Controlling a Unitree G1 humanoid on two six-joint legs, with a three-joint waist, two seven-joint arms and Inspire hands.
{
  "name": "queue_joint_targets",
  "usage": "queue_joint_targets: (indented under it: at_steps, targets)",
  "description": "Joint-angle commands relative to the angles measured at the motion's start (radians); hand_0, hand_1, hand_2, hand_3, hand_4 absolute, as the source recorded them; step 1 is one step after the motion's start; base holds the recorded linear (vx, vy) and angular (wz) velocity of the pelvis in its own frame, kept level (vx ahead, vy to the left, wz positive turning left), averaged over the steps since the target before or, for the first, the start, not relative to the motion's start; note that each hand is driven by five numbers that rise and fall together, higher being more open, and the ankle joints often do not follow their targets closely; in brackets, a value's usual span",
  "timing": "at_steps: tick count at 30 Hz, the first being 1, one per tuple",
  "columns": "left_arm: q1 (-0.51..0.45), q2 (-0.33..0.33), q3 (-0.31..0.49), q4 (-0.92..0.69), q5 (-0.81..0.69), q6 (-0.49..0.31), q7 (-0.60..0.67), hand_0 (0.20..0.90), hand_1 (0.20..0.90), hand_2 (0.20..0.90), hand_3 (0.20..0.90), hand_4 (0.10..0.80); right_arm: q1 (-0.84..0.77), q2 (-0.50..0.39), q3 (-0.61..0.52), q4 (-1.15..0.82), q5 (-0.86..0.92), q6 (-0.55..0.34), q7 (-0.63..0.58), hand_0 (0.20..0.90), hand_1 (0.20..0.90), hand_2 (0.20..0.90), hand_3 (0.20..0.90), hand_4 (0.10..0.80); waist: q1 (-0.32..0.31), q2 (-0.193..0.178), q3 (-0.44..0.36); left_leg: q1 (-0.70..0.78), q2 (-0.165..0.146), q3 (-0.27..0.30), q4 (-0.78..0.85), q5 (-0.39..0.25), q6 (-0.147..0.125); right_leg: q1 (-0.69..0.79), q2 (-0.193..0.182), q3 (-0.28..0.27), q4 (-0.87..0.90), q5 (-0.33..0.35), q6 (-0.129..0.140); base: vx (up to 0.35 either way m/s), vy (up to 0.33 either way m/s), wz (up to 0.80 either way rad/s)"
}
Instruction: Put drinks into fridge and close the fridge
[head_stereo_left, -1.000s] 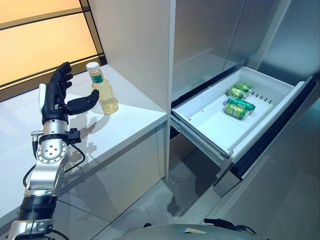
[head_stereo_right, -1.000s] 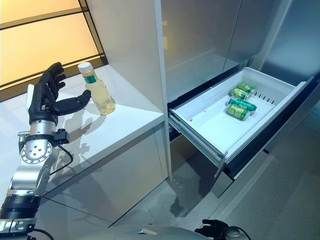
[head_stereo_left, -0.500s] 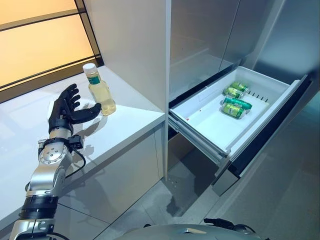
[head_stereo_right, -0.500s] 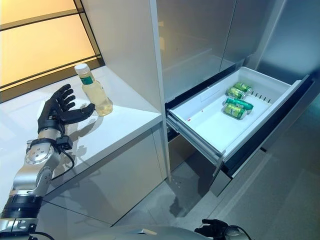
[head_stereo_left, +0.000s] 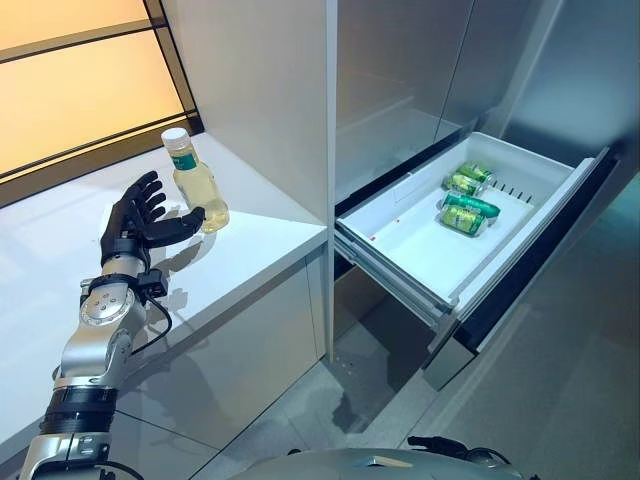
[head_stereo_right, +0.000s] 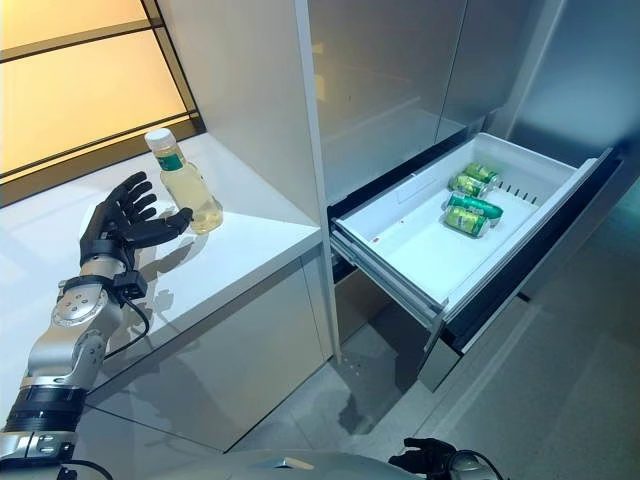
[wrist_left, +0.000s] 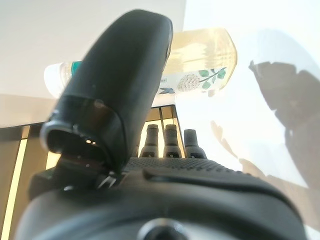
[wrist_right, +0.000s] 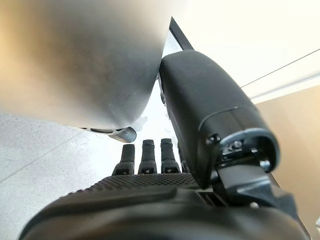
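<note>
left hand spread on the counter, thumb tip just at the bottle, nothing clamped. right hand idle low down, fingers straight. bottle upright by the wall, full of pale liquid: likely fairly heavy, smooth, stiff plastic, tippy; best wrapped round the wide lower body. farther off, open drawer holding cans.
</note>
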Motion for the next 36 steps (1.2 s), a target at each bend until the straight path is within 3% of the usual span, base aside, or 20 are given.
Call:
queue_joint_targets:
  at_steps: [1,16,36]
  targets:
    - [-0.202,0.068,0.031,0.013,-0.037,-0.072,-0.003,0.900,0.900,0.900,0.900,0.800,0.006,-0.018,0.055,0.011,-0.027,0.031,0.027,0.900,0.900,0.900,0.900,0.800,-0.015,-0.013,-0.014,0.035,-0.074,0.034,0.005,-0.104,0.068,-0.020,0.006,0.057,0.030,0.007,0.031,0.000,0.000,0.00]
    - [-0.226,0.056,0.033,-0.010,-0.178,-0.054,-0.067,0.900,0.900,0.900,0.900,0.800,0.005,-0.024,0.060,0.010,-0.033,0.033,0.036,0.900,0.900,0.900,0.900,0.800,-0.020,-0.013,-0.013,0.038,-0.072,0.039,0.007,-0.106,0.068,-0.020,0.006,0.061,0.033,0.005,0.031,0.005,-0.001,-0.04]
    - [-0.314,0.080,-0.002,0.069,-0.198,-0.042,-0.057,0.900,0.900,0.900,0.900,0.800,-0.007,-0.028,0.075,0.016,-0.023,0.039,0.035,0.900,0.900,0.900,0.900,0.800,-0.036,-0.007,-0.019,0.041,-0.071,0.045,0.005,-0.107,0.066,-0.021,0.009,0.069,0.031,0.007,0.033,0.000,0.000,0.00]
